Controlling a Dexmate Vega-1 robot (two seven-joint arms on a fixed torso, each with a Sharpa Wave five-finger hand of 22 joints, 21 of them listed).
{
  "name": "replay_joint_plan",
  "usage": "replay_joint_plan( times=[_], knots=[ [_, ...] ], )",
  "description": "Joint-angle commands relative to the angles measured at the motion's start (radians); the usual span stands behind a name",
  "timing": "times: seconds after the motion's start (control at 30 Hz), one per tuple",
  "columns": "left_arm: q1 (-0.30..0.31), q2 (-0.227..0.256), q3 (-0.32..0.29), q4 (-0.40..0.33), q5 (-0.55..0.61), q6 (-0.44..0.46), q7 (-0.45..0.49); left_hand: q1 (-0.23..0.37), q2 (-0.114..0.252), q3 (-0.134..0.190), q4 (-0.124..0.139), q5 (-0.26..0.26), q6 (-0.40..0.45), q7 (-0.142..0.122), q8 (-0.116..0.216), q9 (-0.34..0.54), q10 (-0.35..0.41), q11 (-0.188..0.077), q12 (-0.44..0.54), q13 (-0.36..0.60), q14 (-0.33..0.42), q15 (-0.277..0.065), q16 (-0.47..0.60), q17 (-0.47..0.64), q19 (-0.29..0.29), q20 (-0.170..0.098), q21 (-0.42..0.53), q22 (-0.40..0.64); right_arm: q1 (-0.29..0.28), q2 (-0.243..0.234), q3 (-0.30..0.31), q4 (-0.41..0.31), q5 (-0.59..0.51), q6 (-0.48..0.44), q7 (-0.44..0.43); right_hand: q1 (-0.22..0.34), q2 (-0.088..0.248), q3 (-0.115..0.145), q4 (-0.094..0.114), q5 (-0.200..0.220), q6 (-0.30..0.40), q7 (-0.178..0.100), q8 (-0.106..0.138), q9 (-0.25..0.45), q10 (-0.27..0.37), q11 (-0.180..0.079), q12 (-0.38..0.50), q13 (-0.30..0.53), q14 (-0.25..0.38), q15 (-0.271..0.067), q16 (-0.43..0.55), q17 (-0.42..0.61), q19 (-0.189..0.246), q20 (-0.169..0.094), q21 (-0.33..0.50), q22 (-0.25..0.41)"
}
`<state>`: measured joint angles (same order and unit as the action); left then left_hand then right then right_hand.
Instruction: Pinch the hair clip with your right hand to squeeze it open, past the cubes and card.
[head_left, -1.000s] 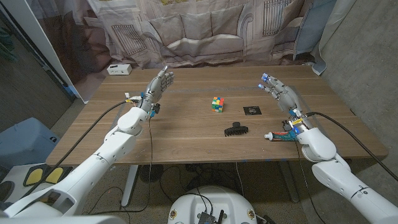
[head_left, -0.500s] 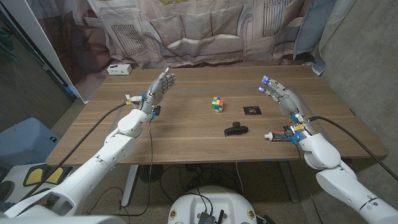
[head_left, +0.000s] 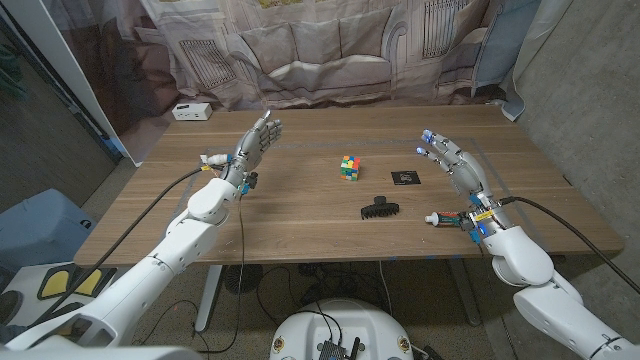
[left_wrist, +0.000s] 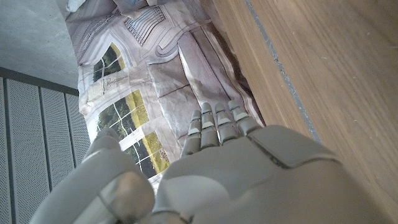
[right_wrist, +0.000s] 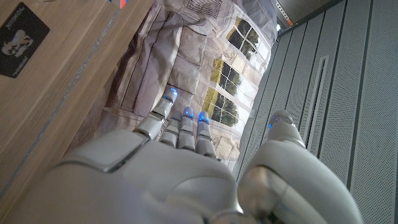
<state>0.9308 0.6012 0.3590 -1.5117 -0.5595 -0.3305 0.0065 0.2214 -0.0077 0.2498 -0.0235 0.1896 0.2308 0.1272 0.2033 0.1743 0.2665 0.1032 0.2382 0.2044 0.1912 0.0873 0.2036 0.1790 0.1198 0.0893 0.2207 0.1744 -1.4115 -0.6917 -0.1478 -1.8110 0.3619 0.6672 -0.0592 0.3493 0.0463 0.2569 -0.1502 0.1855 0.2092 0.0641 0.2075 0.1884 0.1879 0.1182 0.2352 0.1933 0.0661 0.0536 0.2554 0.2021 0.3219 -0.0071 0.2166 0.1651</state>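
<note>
One hair clip (head_left: 379, 208), one colourful cube (head_left: 349, 167), one black card (head_left: 405, 178), one white box (head_left: 190, 111) at ten o'clock, two hands: left (head_left: 255, 141), right (head_left: 453, 160).

Head view above table (head_left: 300, 215); wrist views backdrop-facing.

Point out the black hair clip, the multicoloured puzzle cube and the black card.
Black claw hair clip (head_left: 379, 208), head view, middle of its toothed body.
Multicoloured puzzle cube (head_left: 349, 168), head view, its near face.
Black square card (head_left: 405, 178), head view, centre of its flat face.
</note>
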Motion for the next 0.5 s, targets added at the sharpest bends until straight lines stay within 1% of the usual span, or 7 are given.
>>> replay_joint_plan(
  times=[0.03, 0.2, 0.23, 0.5],
  knots=[
    [0.026, 0.019, -0.006, -0.032, 0.000, 0.003, 0.000, 0.011, 0.006, 0.003, -0.008, 0.002, 0.011, 0.000, -0.002, 0.006, 0.008, 0.000, -0.003, 0.002, 0.008, 0.003, -0.004, 0.002, 0.006, 0.002, -0.001, 0.004, -0.060, 0.020, 0.021, -0.036, -0.037, 0.022, -0.015, 0.012, 0.000, 0.007, -0.001, 0.003, 0.011, -0.002, 0.003, 0.002, 0.008, -0.001, 0.000, 0.001, 0.010, -0.001, -0.003, 0.003, 0.010, -0.003, 0.000, 0.005],
    [0.034, 0.017, -0.011, -0.034, -0.005, -0.007, -0.001, 0.011, 0.007, 0.004, -0.008, 0.002, 0.012, -0.001, -0.002, 0.006, 0.009, 0.000, -0.003, 0.002, 0.008, 0.003, -0.005, 0.002, 0.007, 0.002, -0.002, 0.004, -0.086, 0.027, 0.030, -0.049, -0.053, 0.029, -0.020, 0.015, 0.003, 0.009, -0.001, 0.004, 0.017, -0.003, 0.005, 0.002, 0.009, -0.001, -0.001, 0.001, 0.011, -0.002, -0.003, 0.003, 0.011, -0.003, -0.001, 0.005],
    [0.035, 0.017, -0.011, -0.035, -0.004, -0.010, -0.002, 0.011, 0.007, 0.004, -0.008, 0.002, 0.012, -0.001, -0.002, 0.006, 0.008, 0.000, -0.003, 0.002, 0.008, 0.003, -0.005, 0.002, 0.007, 0.002, -0.002, 0.004, -0.093, 0.034, 0.031, -0.051, -0.058, 0.035, -0.025, 0.016, 0.004, 0.009, -0.001, 0.004, 0.017, -0.003, 0.005, 0.002, 0.009, -0.002, -0.001, 0.001, 0.011, -0.002, -0.003, 0.003, 0.012, -0.003, -0.001, 0.005],
    [0.041, 0.022, -0.012, -0.041, -0.006, -0.013, -0.010, 0.012, 0.008, 0.004, -0.010, 0.002, 0.016, -0.002, -0.003, 0.006, 0.010, -0.002, -0.004, 0.001, 0.010, 0.000, -0.005, 0.002, 0.009, 0.002, -0.003, 0.004, -0.108, 0.050, 0.037, -0.060, -0.092, 0.047, -0.029, 0.023, 0.012, 0.014, -0.002, 0.004, 0.016, -0.006, 0.003, 0.002, 0.012, -0.005, -0.002, 0.001, 0.013, -0.004, -0.004, 0.003, 0.015, -0.003, -0.002, 0.005]
  ],
)
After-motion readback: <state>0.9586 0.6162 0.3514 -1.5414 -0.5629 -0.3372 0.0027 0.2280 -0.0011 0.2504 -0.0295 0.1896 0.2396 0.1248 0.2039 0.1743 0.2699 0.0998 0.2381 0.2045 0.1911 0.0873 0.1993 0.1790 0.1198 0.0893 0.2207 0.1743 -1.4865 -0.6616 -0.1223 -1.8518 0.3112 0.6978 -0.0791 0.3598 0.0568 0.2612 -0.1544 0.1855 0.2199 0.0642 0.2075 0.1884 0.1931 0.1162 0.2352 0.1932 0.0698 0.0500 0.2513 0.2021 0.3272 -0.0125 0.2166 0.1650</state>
